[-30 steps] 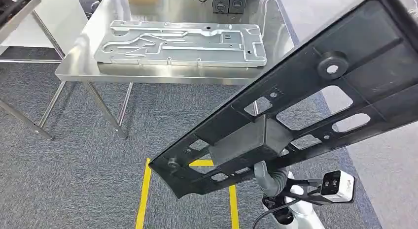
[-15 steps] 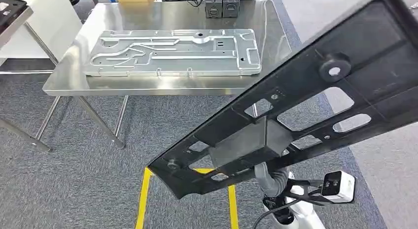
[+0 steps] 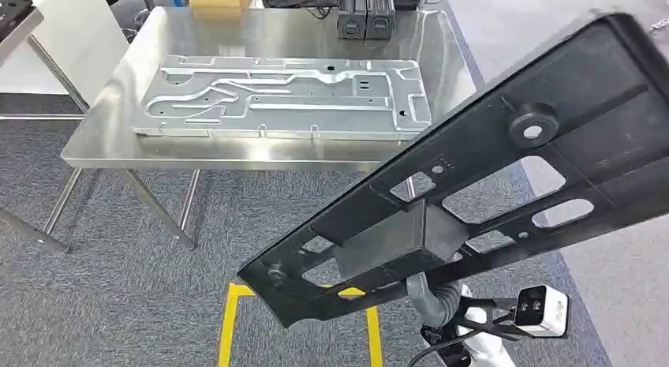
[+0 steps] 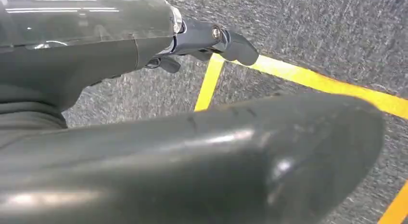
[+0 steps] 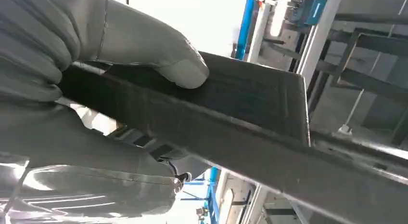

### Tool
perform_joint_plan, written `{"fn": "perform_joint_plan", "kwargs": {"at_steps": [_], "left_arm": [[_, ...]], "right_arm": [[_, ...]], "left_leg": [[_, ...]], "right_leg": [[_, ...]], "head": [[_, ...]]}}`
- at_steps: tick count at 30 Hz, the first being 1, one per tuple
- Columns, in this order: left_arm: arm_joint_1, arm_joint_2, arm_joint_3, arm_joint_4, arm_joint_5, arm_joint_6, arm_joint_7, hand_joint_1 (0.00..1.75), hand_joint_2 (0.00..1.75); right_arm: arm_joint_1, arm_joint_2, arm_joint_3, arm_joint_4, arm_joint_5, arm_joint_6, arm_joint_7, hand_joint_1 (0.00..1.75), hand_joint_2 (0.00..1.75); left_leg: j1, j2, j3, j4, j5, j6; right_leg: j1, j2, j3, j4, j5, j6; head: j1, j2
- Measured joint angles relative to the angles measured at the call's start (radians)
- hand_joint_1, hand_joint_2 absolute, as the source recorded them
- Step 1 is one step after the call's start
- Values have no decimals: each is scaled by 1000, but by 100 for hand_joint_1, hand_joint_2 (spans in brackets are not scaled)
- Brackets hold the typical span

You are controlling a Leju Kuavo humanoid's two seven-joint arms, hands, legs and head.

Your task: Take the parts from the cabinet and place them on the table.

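From my head view, I carry the black panel (image 3: 505, 170) slanted across my front, one end low over the yellow floor tape (image 3: 229, 323), the other rising off to my right. The steel table (image 3: 102, 138) stands ahead, and the silver plate (image 3: 284, 99) already covers part of it, leaving bare metal at its sides and at the far end, near two dark boxes (image 3: 367, 20). I judge the risk is there — the long panel could clip the table edge or land on the plate and slide.

In my left wrist view, my left hand (image 4: 207, 38) hangs over the carpet with nothing in it; whether its fingers are spread or curled I cannot tell.

In my right wrist view, my right hand (image 5: 96, 65) is clamped on the panel's edge, thumb pressed on top. It is a one-sided grip on a long part, so I expect it could twist or slip.
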Motion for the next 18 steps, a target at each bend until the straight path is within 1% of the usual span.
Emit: {"fn": "perform_joint_plan", "kwargs": {"at_steps": [1,2,3,4,5,6,7,8,9,10,11,12,13,14,15,16,17,18], "left_arm": [[-1,-1,0,0,0,0,0,0,0],[-1,-3,0,0,0,0,-1,0,0],[2,-3,0,0,0,0,-1,0,0],[0,-3,1,0,0,0,-1,0,0],[0,-3,1,0,0,0,-2,0,0],[0,-3,1,0,0,0,-3,0,0],[0,-3,1,0,0,0,-3,0,0],[-3,-3,1,0,1,0,-3,0,0],[-4,-3,1,0,2,0,-5,0,0],[-5,-4,1,0,1,-3,-5,0,0],[-5,-5,2,0,3,-3,-6,0,0],[-5,-5,2,0,4,-3,-6,0,0],[-2,-5,3,0,5,-2,-5,0,0],[-1,-5,3,0,7,-2,-4,0,0],[-1,-5,3,0,11,-2,-3,0,0],[-1,-5,4,0,12,-2,-3,0,0],[-1,-5,3,0,12,-3,-3,0,0],[2,-5,4,0,13,-3,-3,0,0]], "right_arm": [[0,0,0,0,-1,1,0,171,175],[0,0,0,0,-2,3,-1,171,175],[1,0,-1,0,-2,6,-1,171,175],[2,0,-2,0,-3,9,-1,171,175],[4,0,-3,-3,-3,11,-2,171,175],[5,0,-3,-6,-3,14,-2,171,175],[4,0,-4,-7,-2,14,-2,171,175],[7,0,-4,-10,5,14,-3,171,175],[9,-1,-5,-15,16,12,-3,171,175],[9,-1,-5,-21,27,9,-3,171,175],[13,-1,-5,-24,34,9,-3,171,175],[16,-1,-5,-26,36,8,-3,171,175],[17,-1,-5,-27,37,5,-3,171,175],[17,-1,-4,-27,36,2,-2,171,175],[17,-1,-3,-27,34,-1,-1,171,175],[16,-1,-3,-27,32,-3,-1,171,175],[14,-1,-2,-27,29,-3,0,171,175],[12,-1,0,-27,26,-3,1,171,175]], "left_leg": [[0,3,15,0,-10,-2],[0,6,29,0,-21,-5],[-2,8,35,0,-31,-10],[-6,9,43,2,-41,-18],[-6,14,43,-1,-50,-26],[-6,17,55,12,-48,-32],[-6,18,57,14,-45,-39],[-4,18,46,36,-47,-41],[-1,13,26,84,-50,-45],[1,12,-12,146,-70,-49],[3,12,-62,222,-107,-53],[4,12,-107,284,-145,-57],[4,12,-140,318,-168,-59],[5,12,-155,315,-167,-60],[5,12,-153,273,-141,-60],[5,12,-134,197,-88,-56],[5,12,-111,111,-17,-51],[4,13,-97,42,57,-44]], "right_leg": [[0,-4,18,-70,53,0],[0,-13,40,-150,121,-4],[3,-34,48,-212,196,-13],[10,-32,48,-210,160,-24],[11,-29,53,-210,174,-30],[7,-19,55,-217,176,-37],[7,-14,65,-218,173,-43],[2,-10,79,-224,170,-47],[2,-11,89,-226,165,-55],[2,-10,94,-226,159,-60],[3,-7,101,-226,152,-62],[4,-3,108,-225,144,-62],[4,0,116,-225,136,-62],[3,3,126,-225,128,-61],[3,5,140,-225,118,-59],[3,6,156,-225,107,-57],[3,6,171,-225,96,-54],[4,6,177,-227,87,-50]], "head": [[0,0],[0,0],[0,0],[1,0],[1,0],[1,0],[1,0],[1,0],[1,0],[1,0],[1,0],[1,0],[1,0],[1,0],[1,0],[1,0],[1,0],[1,0]]}}
